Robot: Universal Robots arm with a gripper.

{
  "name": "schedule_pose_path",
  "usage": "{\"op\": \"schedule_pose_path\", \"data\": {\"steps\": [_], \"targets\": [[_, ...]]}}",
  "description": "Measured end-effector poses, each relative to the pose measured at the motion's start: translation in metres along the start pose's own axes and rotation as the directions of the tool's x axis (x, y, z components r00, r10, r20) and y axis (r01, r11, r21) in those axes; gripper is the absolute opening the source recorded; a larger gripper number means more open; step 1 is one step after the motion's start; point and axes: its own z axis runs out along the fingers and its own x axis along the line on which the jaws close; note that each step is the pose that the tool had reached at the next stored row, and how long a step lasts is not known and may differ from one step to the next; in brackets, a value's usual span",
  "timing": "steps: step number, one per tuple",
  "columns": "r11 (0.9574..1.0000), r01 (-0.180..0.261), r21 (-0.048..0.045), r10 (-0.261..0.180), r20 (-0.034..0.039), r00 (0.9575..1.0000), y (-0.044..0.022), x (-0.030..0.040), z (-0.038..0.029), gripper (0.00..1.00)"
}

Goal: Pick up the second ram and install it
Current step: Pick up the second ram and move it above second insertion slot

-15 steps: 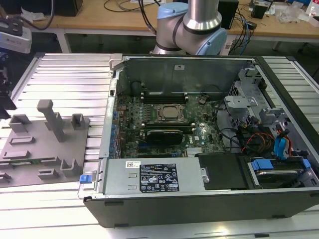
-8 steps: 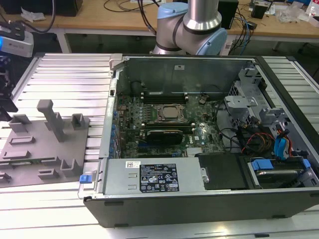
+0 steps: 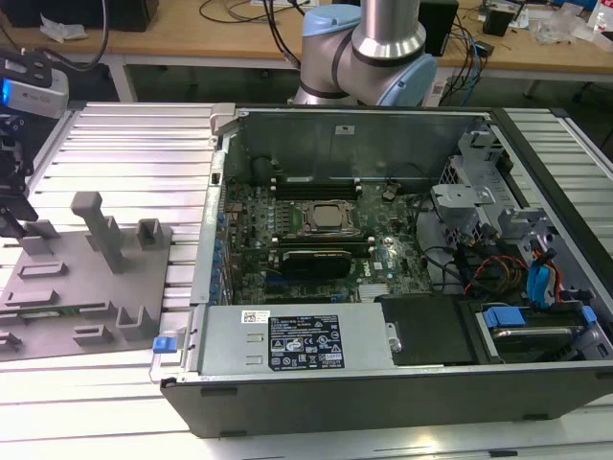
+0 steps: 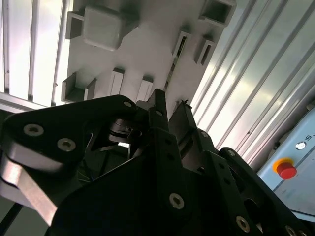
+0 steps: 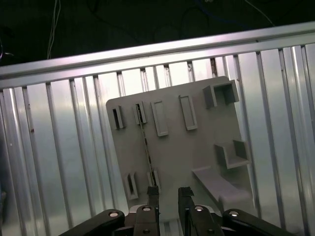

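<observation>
Ribbed table (image 3: 124,144): grey fixture (image 3: 57,307), computer case (image 3: 383,398)

Claw (image 5: 169,192) fingers apart, over grey slotted tray (image 5: 197,147), ram (image 5: 146,142) edge-on

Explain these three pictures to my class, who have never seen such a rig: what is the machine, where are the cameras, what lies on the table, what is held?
The machine is one robot arm with a two-fingered gripper. The exterior view looks at the scene from off the arm; both wrist views come from cameras riding on the arm. On the ribbed metal table lie an open computer case and a grey holder plate. The second ram stands on edge in that plate, a thin line in the first wrist view. The gripper is open over it, holding nothing.
</observation>
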Motion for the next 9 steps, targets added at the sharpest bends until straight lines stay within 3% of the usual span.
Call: {"op": "schedule_pose_path", "data": {"steps": [9], "targets": [[1.0,0.0,-0.0001,0.0,0.0,1.0,-0.0001,0.0001,0.0084,0.3]]}}
